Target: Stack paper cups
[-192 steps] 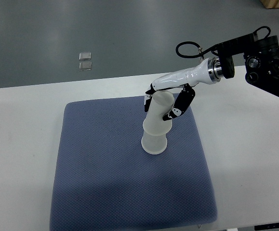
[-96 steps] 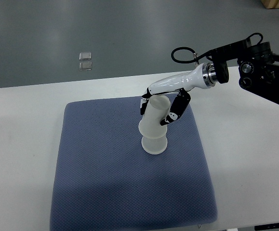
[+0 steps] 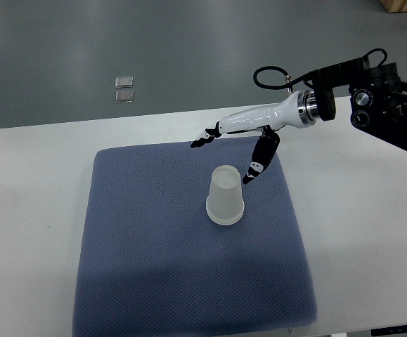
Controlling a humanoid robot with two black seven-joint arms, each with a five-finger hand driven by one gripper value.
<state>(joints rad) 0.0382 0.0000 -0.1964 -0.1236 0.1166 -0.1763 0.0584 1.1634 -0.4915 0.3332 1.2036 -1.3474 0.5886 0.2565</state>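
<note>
At the centre of the frame the stacked cups [image 3: 225, 196] stand upside down on the blue mat [image 3: 154, 267]. The right hand [image 3: 230, 149] hovers just above and behind them, fingers [image 3: 202, 136] spread wide, holding nothing. A low sweep of the thumb could knock the stack over.

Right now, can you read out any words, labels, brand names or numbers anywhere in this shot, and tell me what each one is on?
There is no readable text in this view.
The paper cups, stacked upside down on the blue mat, show plain white sides.
The right hand, open above them, carries no marking I can make out.
The black arm base has round fittings but no legible print.
The two small clear squares on the floor are too small to show any lettering.
</note>
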